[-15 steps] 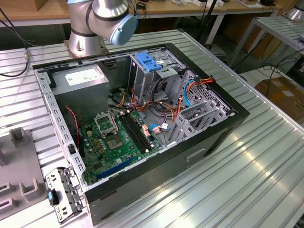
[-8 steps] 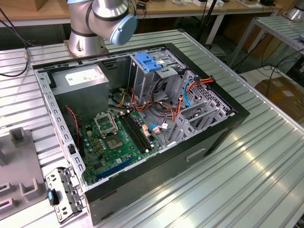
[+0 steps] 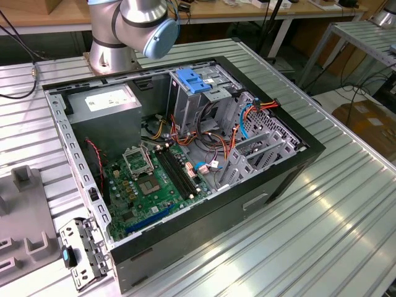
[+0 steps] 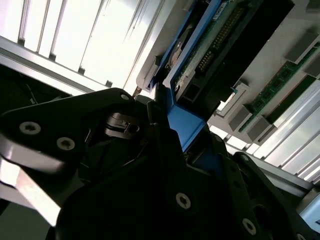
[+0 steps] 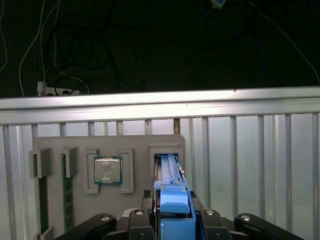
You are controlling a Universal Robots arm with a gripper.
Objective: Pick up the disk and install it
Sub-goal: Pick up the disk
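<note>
- Tool (image 5: 174, 220) was clamped narrow on the blue end rail of the disk (image 5: 169, 167), with a black finger on each side of it.
- In the first wrist view the disk stood on edge in a slot of the grey tray (image 5: 135, 145), right of a seated processor chip (image 5: 107, 170).
- The tool pointed straight at that tray on the ribbed tabletop (image 5: 250, 150).
- In the exterior view the arm (image 3: 145, 21) rose from its base at the far edge, behind the open computer case (image 3: 272, 179).
</note>
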